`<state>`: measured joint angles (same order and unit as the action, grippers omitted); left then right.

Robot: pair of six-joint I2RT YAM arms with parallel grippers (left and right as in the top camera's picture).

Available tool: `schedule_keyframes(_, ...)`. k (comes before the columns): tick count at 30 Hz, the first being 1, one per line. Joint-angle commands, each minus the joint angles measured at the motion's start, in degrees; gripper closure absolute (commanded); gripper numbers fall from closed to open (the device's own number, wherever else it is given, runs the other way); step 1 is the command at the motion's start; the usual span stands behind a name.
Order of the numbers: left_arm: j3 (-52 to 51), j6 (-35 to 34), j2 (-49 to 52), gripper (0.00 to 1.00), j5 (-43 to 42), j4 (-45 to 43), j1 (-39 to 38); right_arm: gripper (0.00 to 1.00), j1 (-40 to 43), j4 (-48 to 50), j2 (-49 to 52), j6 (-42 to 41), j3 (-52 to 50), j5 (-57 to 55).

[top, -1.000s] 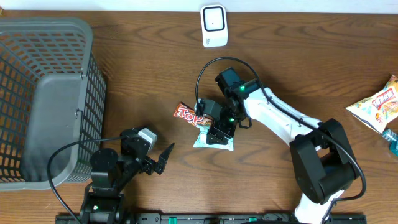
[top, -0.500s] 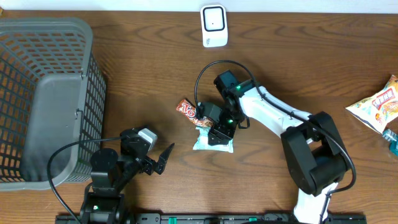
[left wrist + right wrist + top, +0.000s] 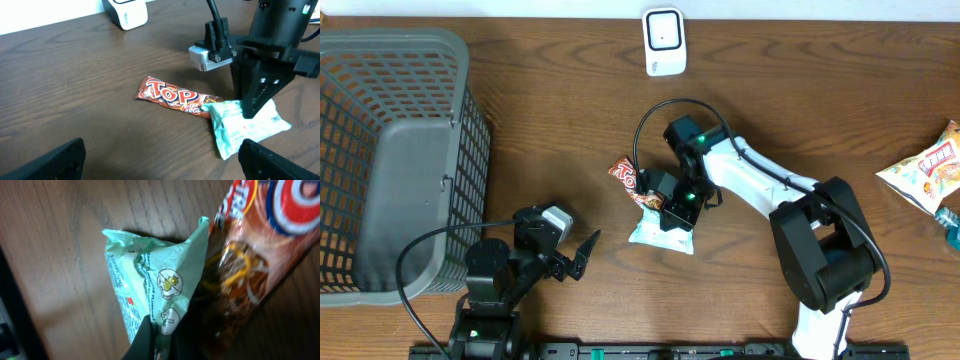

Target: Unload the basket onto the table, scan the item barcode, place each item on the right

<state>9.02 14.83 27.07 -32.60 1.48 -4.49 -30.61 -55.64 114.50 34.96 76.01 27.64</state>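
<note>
A mint-green packet point(image 3: 658, 236) point(image 3: 246, 126) point(image 3: 149, 272) lies on the wooden table just right of centre. My right gripper point(image 3: 674, 214) point(image 3: 249, 113) point(image 3: 161, 330) points down onto it and is shut, pinching a fold of the packet's upper edge. A red "Top" candy bar point(image 3: 624, 175) point(image 3: 172, 96) point(image 3: 255, 240) lies beside it, its end touching the packet. The white barcode scanner point(image 3: 663, 41) point(image 3: 126, 11) stands at the far edge. My left gripper point(image 3: 582, 256) point(image 3: 162, 167) stays open near the front, left of the packet, holding nothing.
A grey mesh basket point(image 3: 402, 42) fills the left side of the table. A yellow snack bag point(image 3: 926, 170) lies at the right edge, with a blue item partly visible just below it. The right arm's black cable loops above the packet.
My right gripper has closed on the green packet, bunching its edge. The red bar has turned slightly. The left arm has not moved.
</note>
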Motion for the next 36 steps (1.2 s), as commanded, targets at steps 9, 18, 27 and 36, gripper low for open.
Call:
schedule_keyframes(9, -0.17, -0.5, -0.09, 0.02, 0.26, -0.17, 0.2, 0.99, 4.94, -16.68, 0.13, -29.14, 25.62, 0.15)
schedule_keyframes(18, -0.17, -0.5, -0.11, 0.02, 0.26, -0.17, 0.2, 0.71, 8.39, -15.91, -0.26, -23.85, 25.64, 4.63)
schedule_keyframes(27, -0.17, -0.5, -0.09, 0.02, 0.26, -0.17, 0.2, 0.32, 4.17, -5.7, 0.0, -3.5, 12.11, 3.52)
schedule_keyframes(36, -0.17, -0.5, -0.09, 0.02, 0.26, -0.17, 0.2, 0.46, 3.52, -0.2, 0.0, -3.37, 6.58, 2.69)
